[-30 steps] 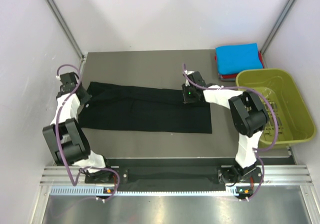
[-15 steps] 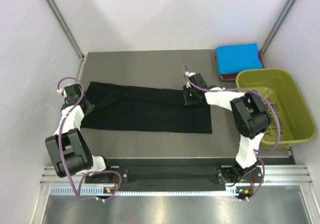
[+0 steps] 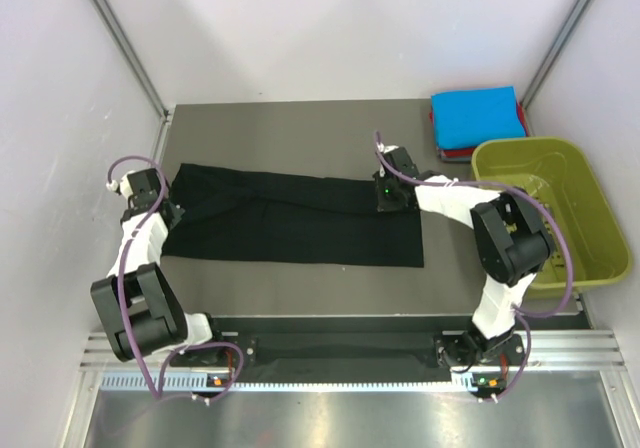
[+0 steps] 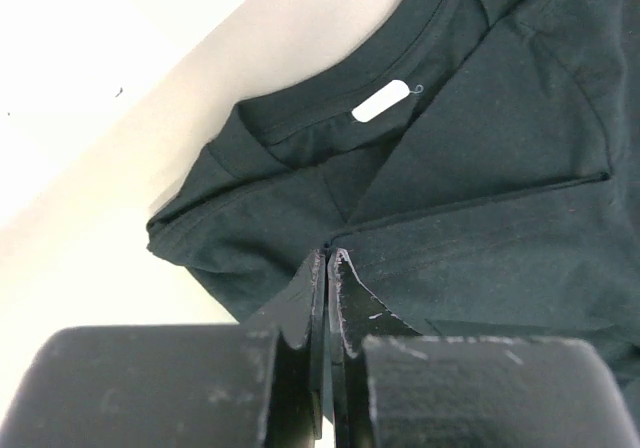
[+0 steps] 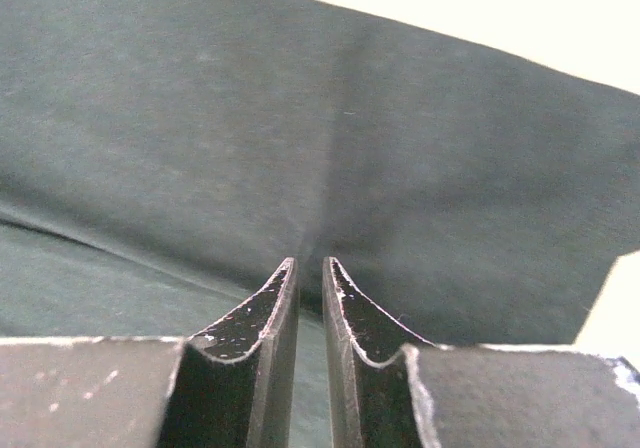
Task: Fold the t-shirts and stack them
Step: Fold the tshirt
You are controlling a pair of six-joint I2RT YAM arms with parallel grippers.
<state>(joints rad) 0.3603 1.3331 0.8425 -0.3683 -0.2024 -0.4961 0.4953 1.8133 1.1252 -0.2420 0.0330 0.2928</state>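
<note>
The left gripper is pressed together on the black t-shirt near its collar; the right gripper is slightly open over the shirt, short of the far edge. Uneven pulling could let cloth slip, skewing the fold.

Both arms are built of white link shells joined by bulky black joint housings. A purple cable loops loosely along each arm, from the base up to the wrist. The right arm's wrist shows a small green light, and near each base sits a small orange-red light. The left claw has two black fingers with scuffed, scratched surfaces and pale worn edges. The right claw has the same black fingers, curved inside, speckled with white wear marks.
</note>
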